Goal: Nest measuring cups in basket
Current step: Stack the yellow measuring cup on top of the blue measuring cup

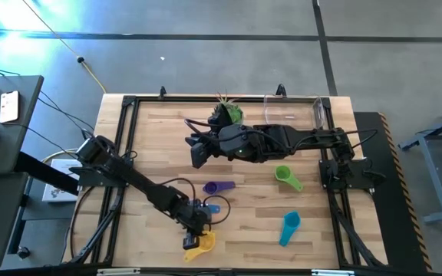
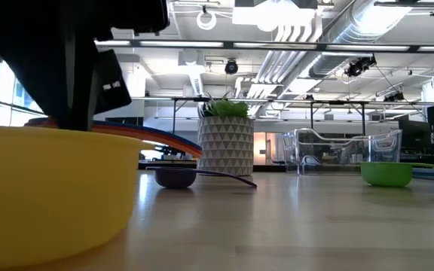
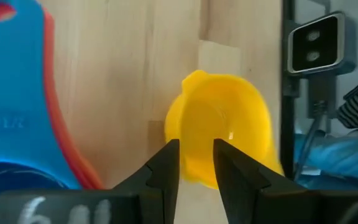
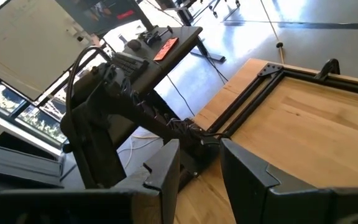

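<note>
My left gripper [image 1: 198,228] [image 3: 196,155] is low at the table's near edge, part open just above the yellow measuring cup [image 1: 203,242] [image 2: 51,188]. Just beyond it a blue cup [image 1: 212,205] [image 3: 11,112] sits in an orange one [image 3: 73,155]. The purple cup [image 1: 219,187], green cup [image 1: 286,176] and teal cup [image 1: 290,226] lie apart on the wood. The clear basket [image 1: 294,110] [image 2: 345,150] stands at the far edge. My right gripper [image 1: 196,152] [image 4: 201,162] hovers open above the table's middle, holding nothing. My left gripper does not grip the yellow cup; its two fingers [image 3: 166,165] are apart above the cup. The fingers come from above, slanting toward the near edge. The cup's base rests on the table [image 2: 292,233].
A white patterned pot with a green plant [image 1: 227,115] [image 2: 226,143] stands at the far edge, left of the basket and close under my right arm. A black frame [image 1: 117,153] runs around the table's edges. Bare wood lies between the purple and green cups.
</note>
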You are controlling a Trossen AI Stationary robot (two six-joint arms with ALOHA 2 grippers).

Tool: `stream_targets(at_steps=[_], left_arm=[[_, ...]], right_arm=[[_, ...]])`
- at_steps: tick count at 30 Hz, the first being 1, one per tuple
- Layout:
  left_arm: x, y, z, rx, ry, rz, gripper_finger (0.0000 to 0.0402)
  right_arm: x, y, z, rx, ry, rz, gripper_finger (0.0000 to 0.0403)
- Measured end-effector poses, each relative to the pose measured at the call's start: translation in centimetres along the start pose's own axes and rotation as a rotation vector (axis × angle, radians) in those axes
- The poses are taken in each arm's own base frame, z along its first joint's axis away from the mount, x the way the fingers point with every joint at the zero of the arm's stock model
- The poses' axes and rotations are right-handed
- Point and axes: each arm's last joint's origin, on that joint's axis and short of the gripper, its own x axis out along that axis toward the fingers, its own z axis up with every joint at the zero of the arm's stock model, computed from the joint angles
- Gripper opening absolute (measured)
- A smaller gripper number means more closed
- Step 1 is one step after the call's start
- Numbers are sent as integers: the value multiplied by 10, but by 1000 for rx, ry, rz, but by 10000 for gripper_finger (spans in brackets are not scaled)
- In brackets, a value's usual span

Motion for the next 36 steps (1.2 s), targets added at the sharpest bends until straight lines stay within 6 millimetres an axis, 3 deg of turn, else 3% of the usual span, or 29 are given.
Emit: stream_targets(at_steps=[9, 15, 26, 36], left_arm=[[-25, -15, 0, 25, -22, -94, 90], [-58, -24, -6, 59, -35, -85, 90], [-141, -27, -36, 132, -103, 78, 90], [-193, -18, -61, 136, -98, 95, 90]], right_arm=[[-8, 4, 3, 9, -15, 20, 108], [-22, 18, -9, 21, -11, 41, 108], [-63, 43, -66, 201, 54, -48, 108], [-51, 56, -134, 394, 183, -96, 108]])
